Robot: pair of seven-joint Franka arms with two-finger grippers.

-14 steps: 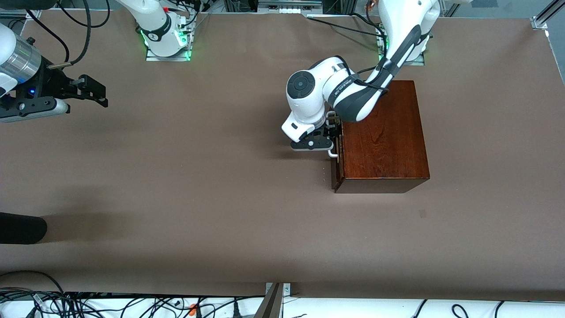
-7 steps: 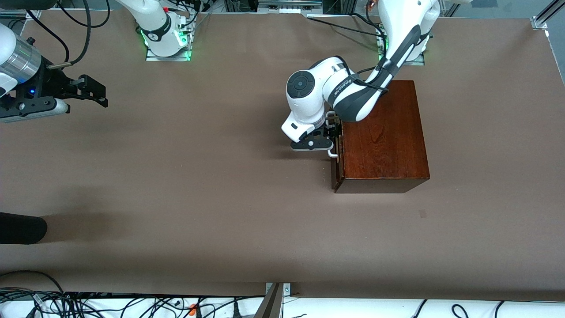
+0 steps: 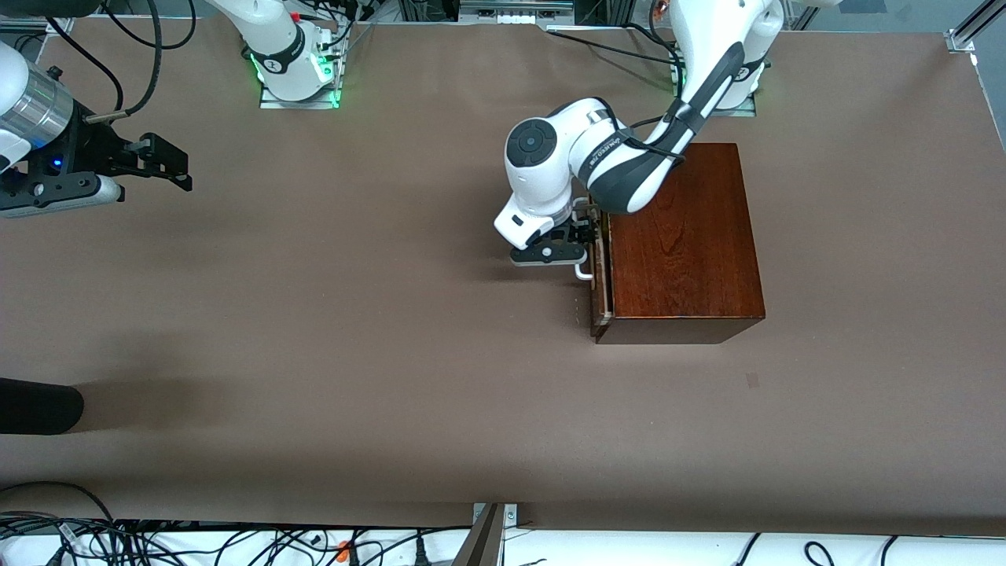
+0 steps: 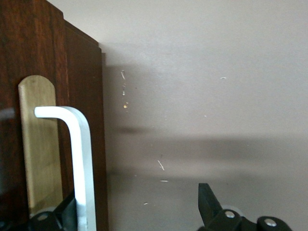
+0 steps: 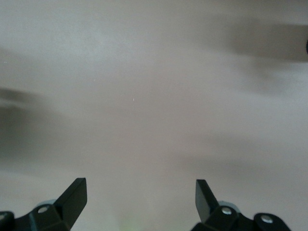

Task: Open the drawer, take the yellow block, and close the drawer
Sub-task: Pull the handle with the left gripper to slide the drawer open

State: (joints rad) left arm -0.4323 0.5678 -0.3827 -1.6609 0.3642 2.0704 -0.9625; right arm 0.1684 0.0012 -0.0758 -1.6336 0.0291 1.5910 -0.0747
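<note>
The dark reddish-brown box (image 3: 681,236) stands toward the left arm's end of the table. Its drawer (image 3: 600,277) is out by a narrow gap, and a pale strip of its wood shows. My left gripper (image 3: 585,233) is at the white bar handle (image 3: 582,273). In the left wrist view the handle (image 4: 80,159) runs along the drawer front (image 4: 42,144). My left gripper (image 4: 136,199) is open, with one finger (image 4: 67,211) at the bar and the other (image 4: 206,198) well clear. My right gripper (image 3: 168,162) waits open and empty above the bare table (image 5: 139,190). The yellow block is hidden.
A black rounded object (image 3: 38,405) juts in at the right arm's end, nearer the camera. Cables (image 3: 236,542) run along the table's near edge. The brown table (image 3: 354,330) stretches between the box and the right gripper.
My left gripper has moved a little toward the right arm's end with the handle. The drawer front has come away from the box by a narrow gap. The right arm has not moved.
</note>
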